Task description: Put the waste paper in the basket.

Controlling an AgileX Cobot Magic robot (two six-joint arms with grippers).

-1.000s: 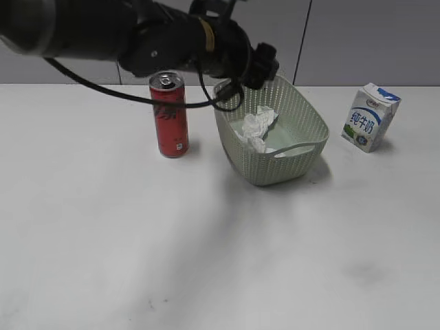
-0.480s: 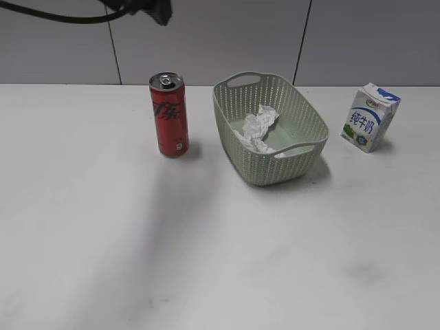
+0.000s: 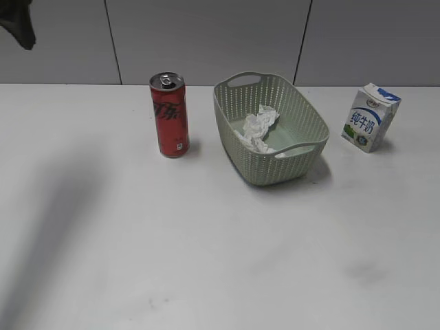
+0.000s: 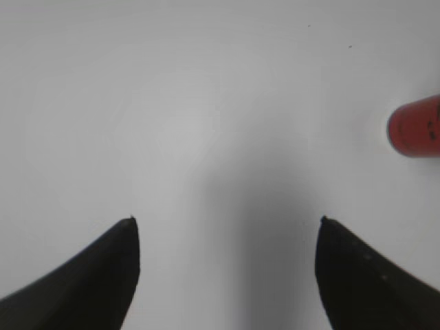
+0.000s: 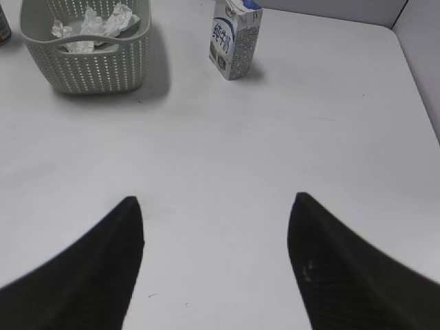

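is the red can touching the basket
Apart. The exterior view shows a clear strip of bare white table between the red can and the basket; the can stands upright to the basket's left.

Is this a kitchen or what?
Probably not: more likely a test room. A bare white table against plain grey wall panels holds only a red can, a basket and a milk carton.

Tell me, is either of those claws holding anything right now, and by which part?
Nothing is held. The left gripper and right gripper are both open and empty; the waste paper lies in the basket.
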